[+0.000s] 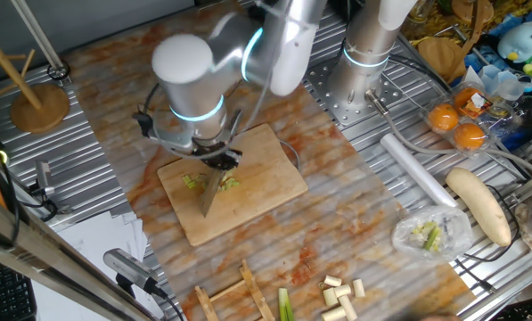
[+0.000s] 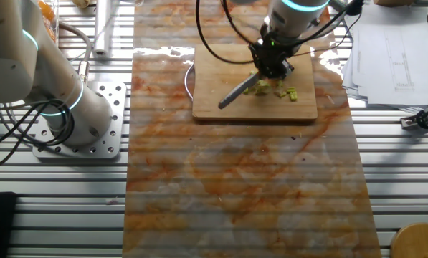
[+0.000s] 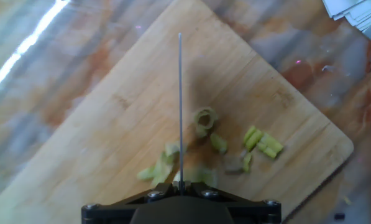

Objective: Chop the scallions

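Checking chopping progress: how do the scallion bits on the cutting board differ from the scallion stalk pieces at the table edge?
The scallion bits are tiny, yellow-green and scattered beside the knife blade on the cutting board. The stalk pieces are bigger, paler, whole cylinders, clustered on the bare table, far from the blade. Both are scallion.
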Motion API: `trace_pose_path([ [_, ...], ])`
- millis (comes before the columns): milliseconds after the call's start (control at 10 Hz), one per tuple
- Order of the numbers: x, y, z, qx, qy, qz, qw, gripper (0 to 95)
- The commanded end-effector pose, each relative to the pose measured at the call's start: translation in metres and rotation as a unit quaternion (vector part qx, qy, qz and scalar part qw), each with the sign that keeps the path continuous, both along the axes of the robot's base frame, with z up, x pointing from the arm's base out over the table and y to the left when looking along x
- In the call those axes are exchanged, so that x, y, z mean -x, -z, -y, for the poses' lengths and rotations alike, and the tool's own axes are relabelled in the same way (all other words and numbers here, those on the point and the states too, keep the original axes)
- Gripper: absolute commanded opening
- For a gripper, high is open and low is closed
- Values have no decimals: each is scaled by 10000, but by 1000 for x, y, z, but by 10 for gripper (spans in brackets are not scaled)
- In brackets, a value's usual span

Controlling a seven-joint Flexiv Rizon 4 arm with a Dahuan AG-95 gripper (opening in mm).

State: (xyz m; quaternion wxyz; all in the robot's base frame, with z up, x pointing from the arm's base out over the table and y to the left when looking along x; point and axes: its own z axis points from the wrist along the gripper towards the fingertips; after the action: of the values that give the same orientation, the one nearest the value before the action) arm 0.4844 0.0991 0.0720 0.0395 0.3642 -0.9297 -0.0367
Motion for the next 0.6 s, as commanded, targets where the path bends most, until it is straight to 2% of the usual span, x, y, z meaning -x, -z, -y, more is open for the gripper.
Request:
trace_pose_path([
  [100,-6,5,-1,46,-31,101,9999,0],
  [400,-12,18,3,83,-116,203,9997,0],
  [600,-16,30,3,64,-99,334,9994,0],
])
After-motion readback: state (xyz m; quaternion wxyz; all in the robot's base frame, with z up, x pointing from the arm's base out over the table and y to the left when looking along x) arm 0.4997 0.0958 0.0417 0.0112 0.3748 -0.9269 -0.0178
